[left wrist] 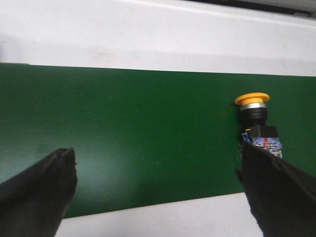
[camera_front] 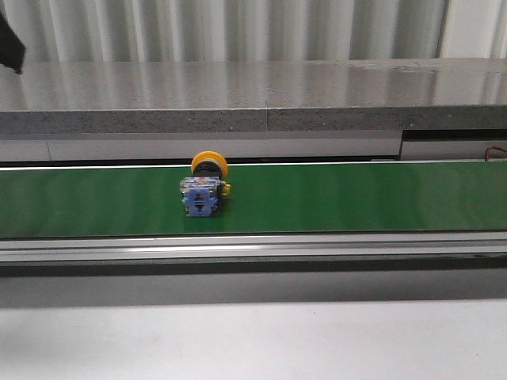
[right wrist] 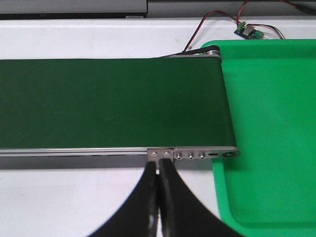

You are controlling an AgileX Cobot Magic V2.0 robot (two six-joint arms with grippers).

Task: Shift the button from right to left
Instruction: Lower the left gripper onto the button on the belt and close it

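The button (camera_front: 206, 187) lies on its side on the green belt (camera_front: 356, 198), a little left of the middle. Its yellow cap faces the far side and its blue-and-grey body faces the front. In the left wrist view the button (left wrist: 255, 116) lies just beyond one fingertip (left wrist: 256, 163), which hides part of its body. My left gripper (left wrist: 157, 155) is wide open and empty above the belt (left wrist: 138, 123). My right gripper (right wrist: 159, 165) is shut and empty over the white table, at the belt's near rail. Only the tip of my left gripper's jaw shows in the front view.
A bright green tray (right wrist: 269, 123) sits past the belt's end roller (right wrist: 212, 49), with a small circuit board and wires (right wrist: 247, 30) behind it. A grey stone ledge (camera_front: 253, 99) runs behind the belt. The dark tip of my left gripper's jaw shows at the front view's top left corner.
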